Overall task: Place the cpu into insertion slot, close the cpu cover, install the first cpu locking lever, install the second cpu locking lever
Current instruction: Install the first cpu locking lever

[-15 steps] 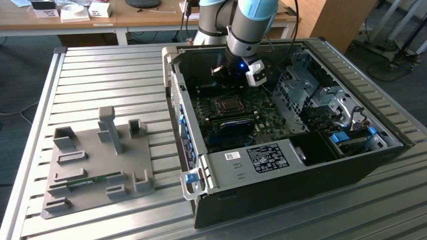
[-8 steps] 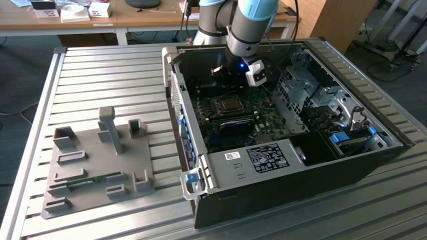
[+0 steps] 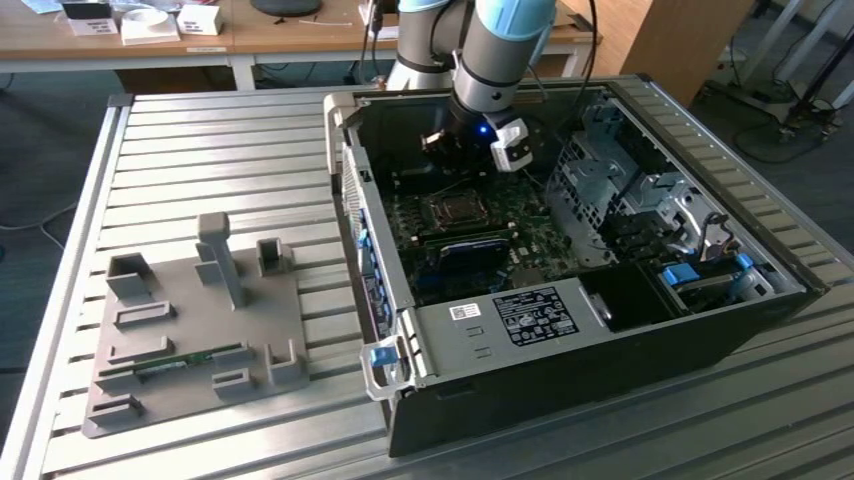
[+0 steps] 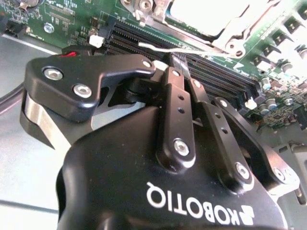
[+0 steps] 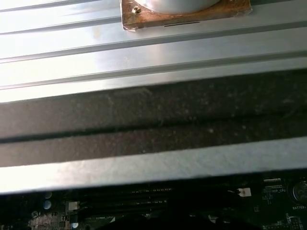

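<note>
Black gripper [image 4: 175, 60] with white lettering held its jaws together over the motherboard [image 4: 72, 19]. Beyond, the pale silvery cpu [image 4: 201, 14] sat framed by its metal cover [image 4: 218, 37].

Arm [image 3: 501, 40] angled down, gripper [image 4: 171, 60] jaws pressed together.

A wooden desk [image 3: 267, 35] stands behind the ribbed metal table [image 3: 200, 150]
</note>
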`<state>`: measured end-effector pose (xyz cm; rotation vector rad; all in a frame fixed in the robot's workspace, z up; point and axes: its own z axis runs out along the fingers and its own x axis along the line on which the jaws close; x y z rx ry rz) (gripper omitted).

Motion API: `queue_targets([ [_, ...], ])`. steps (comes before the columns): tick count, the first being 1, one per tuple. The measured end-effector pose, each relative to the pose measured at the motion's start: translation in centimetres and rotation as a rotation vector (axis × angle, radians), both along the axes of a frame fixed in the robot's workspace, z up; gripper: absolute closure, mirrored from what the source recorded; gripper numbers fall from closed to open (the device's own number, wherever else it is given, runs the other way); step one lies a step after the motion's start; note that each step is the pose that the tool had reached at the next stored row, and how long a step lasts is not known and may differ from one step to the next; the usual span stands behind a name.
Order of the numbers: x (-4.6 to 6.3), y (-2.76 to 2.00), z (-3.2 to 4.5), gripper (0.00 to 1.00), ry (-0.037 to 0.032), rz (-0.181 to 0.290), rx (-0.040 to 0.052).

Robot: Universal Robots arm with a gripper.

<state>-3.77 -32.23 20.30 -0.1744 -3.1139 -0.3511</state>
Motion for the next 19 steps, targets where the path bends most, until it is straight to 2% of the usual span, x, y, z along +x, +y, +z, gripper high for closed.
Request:
queue_targets([
  [4, -0.04, 0.11, 0.06, 0.89, -0.0002, 0.0, 0.0035],
  [19, -0.05, 0.13, 0.64, 0.89, 0.0001, 0.0, 0.004],
])
